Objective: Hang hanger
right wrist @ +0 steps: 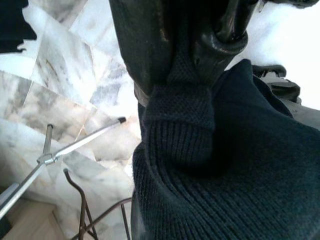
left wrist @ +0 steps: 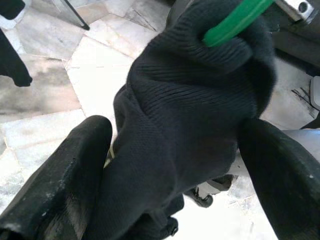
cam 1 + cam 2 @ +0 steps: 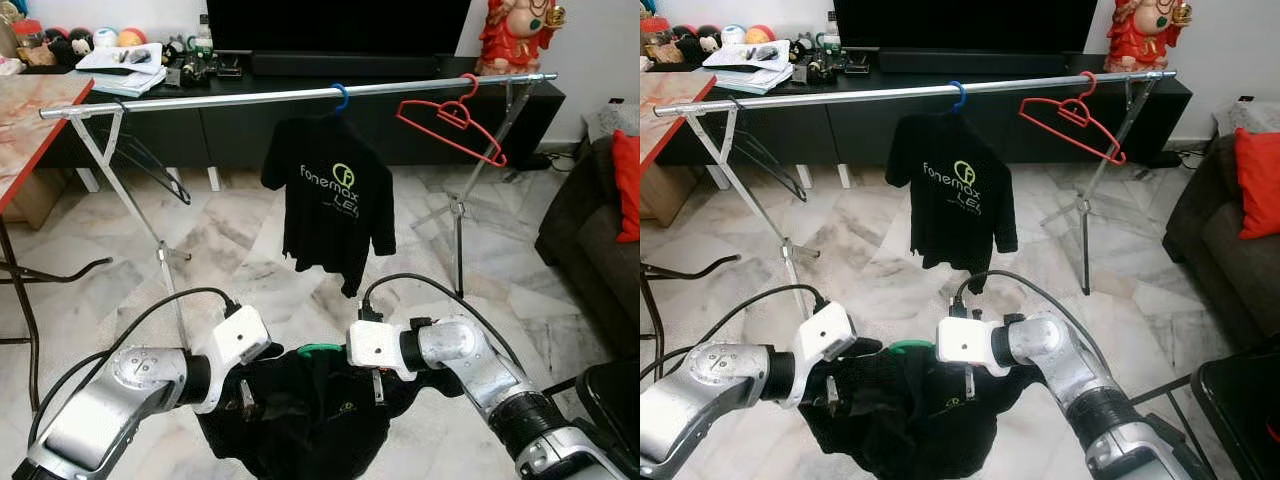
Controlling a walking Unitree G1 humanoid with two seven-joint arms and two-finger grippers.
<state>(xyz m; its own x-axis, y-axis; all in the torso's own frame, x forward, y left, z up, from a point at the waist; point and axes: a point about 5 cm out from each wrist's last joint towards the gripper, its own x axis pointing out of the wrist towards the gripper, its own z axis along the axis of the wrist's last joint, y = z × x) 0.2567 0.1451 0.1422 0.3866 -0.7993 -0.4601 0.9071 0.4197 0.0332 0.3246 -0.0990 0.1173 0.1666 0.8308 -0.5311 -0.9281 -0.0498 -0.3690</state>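
Note:
Low in front of me, my right gripper holds up a black knit garment (image 3: 300, 425) with a green hanger (image 3: 318, 350) poking out at its top. My left gripper (image 3: 245, 400) is open around the garment's left side; the fabric (image 2: 185, 135) bunches between its fingers (image 2: 65, 190) just below the green hanger (image 2: 235, 22). My right gripper (image 3: 378, 385) is shut on the ribbed collar (image 1: 182, 125). Beyond stands a silver rail (image 3: 250, 97). It carries a black printed T-shirt (image 3: 335, 200) on a blue hanger (image 3: 341, 97), a bare red hanger (image 3: 450, 120) and a black hanger (image 3: 150, 165).
The rail's crossed legs (image 3: 458, 210) stand on the marble floor. A red-topped table (image 3: 30, 120) is at the left, a black TV cabinet (image 3: 300, 135) lies behind the rail, and a dark sofa (image 3: 585, 240) with a red cushion (image 3: 628, 185) is at the right.

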